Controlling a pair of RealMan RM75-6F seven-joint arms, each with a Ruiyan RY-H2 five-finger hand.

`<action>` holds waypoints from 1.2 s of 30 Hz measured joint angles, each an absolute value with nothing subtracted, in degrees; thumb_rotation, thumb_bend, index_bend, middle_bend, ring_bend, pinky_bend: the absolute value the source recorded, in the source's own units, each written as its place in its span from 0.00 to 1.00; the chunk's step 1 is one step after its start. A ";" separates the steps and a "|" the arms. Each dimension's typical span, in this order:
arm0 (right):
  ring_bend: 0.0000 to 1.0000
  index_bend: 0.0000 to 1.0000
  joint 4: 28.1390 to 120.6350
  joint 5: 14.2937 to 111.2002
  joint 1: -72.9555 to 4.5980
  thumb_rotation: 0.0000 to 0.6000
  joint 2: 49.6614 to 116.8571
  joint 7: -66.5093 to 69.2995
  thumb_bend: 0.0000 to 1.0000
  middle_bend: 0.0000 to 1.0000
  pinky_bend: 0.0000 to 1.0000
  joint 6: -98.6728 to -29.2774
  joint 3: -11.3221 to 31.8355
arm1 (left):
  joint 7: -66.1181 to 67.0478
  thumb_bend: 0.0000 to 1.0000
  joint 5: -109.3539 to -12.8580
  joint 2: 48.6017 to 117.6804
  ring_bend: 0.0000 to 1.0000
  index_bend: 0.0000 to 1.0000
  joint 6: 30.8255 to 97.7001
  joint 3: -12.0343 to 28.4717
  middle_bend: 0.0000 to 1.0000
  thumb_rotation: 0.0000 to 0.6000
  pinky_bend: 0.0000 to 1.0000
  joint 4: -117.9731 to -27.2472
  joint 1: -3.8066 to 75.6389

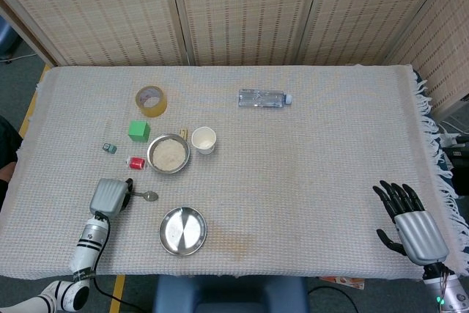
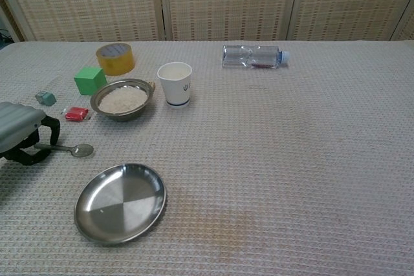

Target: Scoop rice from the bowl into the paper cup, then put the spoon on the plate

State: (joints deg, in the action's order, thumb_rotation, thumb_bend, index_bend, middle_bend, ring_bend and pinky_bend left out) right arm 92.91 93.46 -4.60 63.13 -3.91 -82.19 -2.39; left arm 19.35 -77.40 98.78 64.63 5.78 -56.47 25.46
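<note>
Curling its dark fingers around the handle, the left hand (image 2: 22,135) pinched the spoon (image 2: 74,150), whose head lay on the worktop (image 2: 291,159) beside the plate (image 2: 120,202). Behind stood the bowl (image 2: 122,99) of rice and the paper cup (image 2: 175,83). The right hand (image 1: 409,221) rested spread, well apart.

Bright even overhead light, soft faint shadows, sharp focus, no glare

Tape roll (image 1: 151,100), green cube (image 1: 138,130), small red (image 1: 136,162) and teal (image 1: 109,148) bits, lying clear bottle (image 1: 264,98)
</note>
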 measured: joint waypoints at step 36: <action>0.00 0.00 93.29 94.37 -4.60 1.00 63.00 -4.32 0.21 0.00 0.00 -82.08 -3.07 | 33.57 0.42 -74.88 89.51 1.00 0.71 70.67 10.50 1.00 1.00 1.00 -71.09 26.59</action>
